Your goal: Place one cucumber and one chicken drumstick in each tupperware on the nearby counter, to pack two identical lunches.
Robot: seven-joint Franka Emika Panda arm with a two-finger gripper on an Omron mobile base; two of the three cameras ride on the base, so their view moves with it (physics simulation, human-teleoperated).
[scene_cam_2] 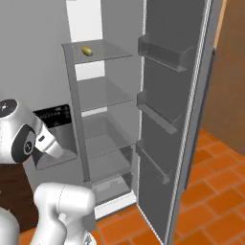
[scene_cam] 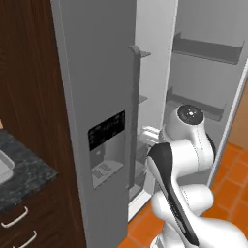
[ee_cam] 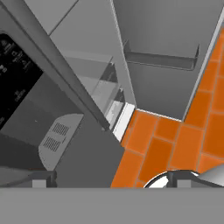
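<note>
Left base view, counter: black-grey speckled stone countertop (scene_cam: 26,174) at the left edge of the frame, over dark brown wooden drawers with curved silver handles (scene_cam: 14,218).
Left base view, tray: corner of a translucent pale grey shallow tupperware tray (scene_cam: 5,167) resting on the stone at the far left; contents cut off by the frame edge.
Left base view, fridge: tall grey refrigerator (scene_cam: 97,87) in the middle, black dispenser panel (scene_cam: 106,130) on its closed door, right door swung open with grey door bins (scene_cam: 208,48) at upper right.
Left base view, arm: white arm with dark joints (scene_cam: 181,184) rising from lower right, elbow bent, round joint cap facing up before the open compartment.
Right base view, cucumber: small stubby yellow-green rod with rounded ends (scene_cam_2: 87,50), lying on the top grey shelf (scene_cam_2: 103,51) inside the fridge, upper left of the frame, alone there.
Right base view, arm: white links at lower left, forearm reaching toward the dispenser recess.
Hand view, gripper: two dark finger tips (ee_cam: 111,178) at the bottom corners, spread wide, nothing between them; pointed down at orange floor tiles (ee_cam: 175,140) and the fridge's lower edge.
</note>
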